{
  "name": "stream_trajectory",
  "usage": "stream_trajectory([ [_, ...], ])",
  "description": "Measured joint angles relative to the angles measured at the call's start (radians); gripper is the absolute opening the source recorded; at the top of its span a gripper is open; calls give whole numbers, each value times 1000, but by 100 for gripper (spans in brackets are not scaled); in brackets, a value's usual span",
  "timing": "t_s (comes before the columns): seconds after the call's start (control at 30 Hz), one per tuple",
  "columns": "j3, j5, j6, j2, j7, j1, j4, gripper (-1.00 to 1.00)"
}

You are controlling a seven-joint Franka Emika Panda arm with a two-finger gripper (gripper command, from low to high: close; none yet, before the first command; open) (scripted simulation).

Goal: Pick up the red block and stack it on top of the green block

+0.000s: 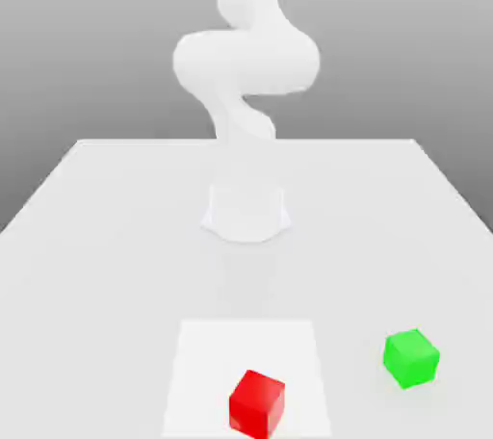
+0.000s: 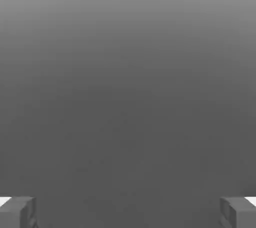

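Note:
The red block (image 1: 257,403) is a small cube resting near the table's front edge, on a paler square patch (image 1: 202,370). The green block (image 1: 411,358), the same size, sits apart from it toward the exterior view's right, a little farther back. The white arm (image 1: 246,62) rises from its base (image 1: 246,211) at the middle of the table, well behind both blocks. In the hand view my gripper (image 2: 128,213) is open: its two grey fingertips (image 2: 17,213) stand far apart with nothing between them, facing plain grey background.
The white table (image 1: 87,235) stretches wide around the arm's base, with its back edge behind the arm and its side edges running toward the front corners. Both blocks lie in the front part.

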Motion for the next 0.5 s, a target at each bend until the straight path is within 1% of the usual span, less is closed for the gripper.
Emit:
stream_trajectory([
  [0.3,-154,106,111,325,-410,172,-52,0],
  [0.5,-195,181,182,539,-681,227,-86,0],
])
